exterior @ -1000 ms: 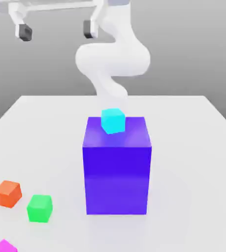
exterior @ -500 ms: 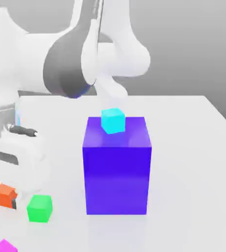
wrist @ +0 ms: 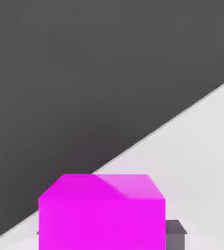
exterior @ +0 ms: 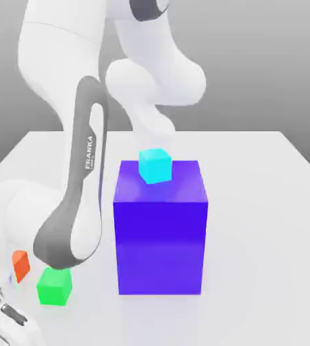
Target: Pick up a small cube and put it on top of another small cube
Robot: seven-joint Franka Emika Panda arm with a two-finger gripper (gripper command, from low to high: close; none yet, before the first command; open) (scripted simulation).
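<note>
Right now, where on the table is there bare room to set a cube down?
Bare table spreads on the exterior view's right of the big blue block, out to the edge. The exterior view's left is crowded: arm, orange cube, green cube. The cyan cube takes part of the block's top.

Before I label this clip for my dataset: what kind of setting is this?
Most likely a simulated tabletop test scene: a plain white table against a blank grey backdrop, bearing only flat-coloured blocks, such as a cyan cube atop a big blue block.
</note>
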